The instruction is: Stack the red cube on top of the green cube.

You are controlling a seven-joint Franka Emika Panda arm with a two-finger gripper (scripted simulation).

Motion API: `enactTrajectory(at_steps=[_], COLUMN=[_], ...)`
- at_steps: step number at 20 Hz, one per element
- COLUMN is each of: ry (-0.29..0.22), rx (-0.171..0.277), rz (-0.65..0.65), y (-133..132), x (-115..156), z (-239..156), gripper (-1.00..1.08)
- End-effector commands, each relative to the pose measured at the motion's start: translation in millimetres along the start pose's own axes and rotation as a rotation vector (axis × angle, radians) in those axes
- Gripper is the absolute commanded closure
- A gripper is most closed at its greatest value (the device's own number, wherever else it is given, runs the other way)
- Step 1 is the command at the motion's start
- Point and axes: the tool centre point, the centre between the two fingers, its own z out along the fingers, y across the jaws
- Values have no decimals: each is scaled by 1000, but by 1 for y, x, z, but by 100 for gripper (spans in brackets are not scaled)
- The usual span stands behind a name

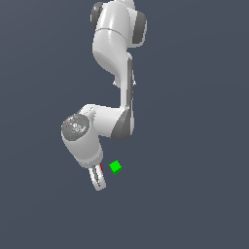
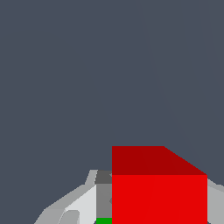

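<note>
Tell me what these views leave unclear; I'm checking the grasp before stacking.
- Red cube: exterior view shows only a sliver behind the fingers.
- Green cube: wrist view shows only a strip, cut by the frame edge.
- Finger contact with the red cube: cropped in wrist view.

Arm shell point(image 1: 114, 41): glossy white, smooth, plastic-like. Pincer point(image 1: 98, 180): pale grey, matt. Red cube point(image 2: 159, 192) within pincer: flat, unshaded colour. Green cube point(image 1: 115, 167) beside pincer: likewise. Desk point(image 1: 194, 146): uniform matt slate.

The arm point(image 1: 116, 58) had glossy white, rounded link shells with dark grey joint sections; a grey circular cap point(image 1: 75, 128) bore small markings; the fingers point(image 1: 98, 180) were pale grey.
</note>
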Motion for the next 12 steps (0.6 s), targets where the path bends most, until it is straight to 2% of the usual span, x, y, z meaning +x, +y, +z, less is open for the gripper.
enactTrajectory(at_steps=[1, 6, 12], ry=[0, 1, 1], rx=[1, 1, 1], rz=[0, 0, 0], y=[0, 0, -1], x=[0, 0, 1], z=[-18, -38, -42], gripper=[108, 108, 108])
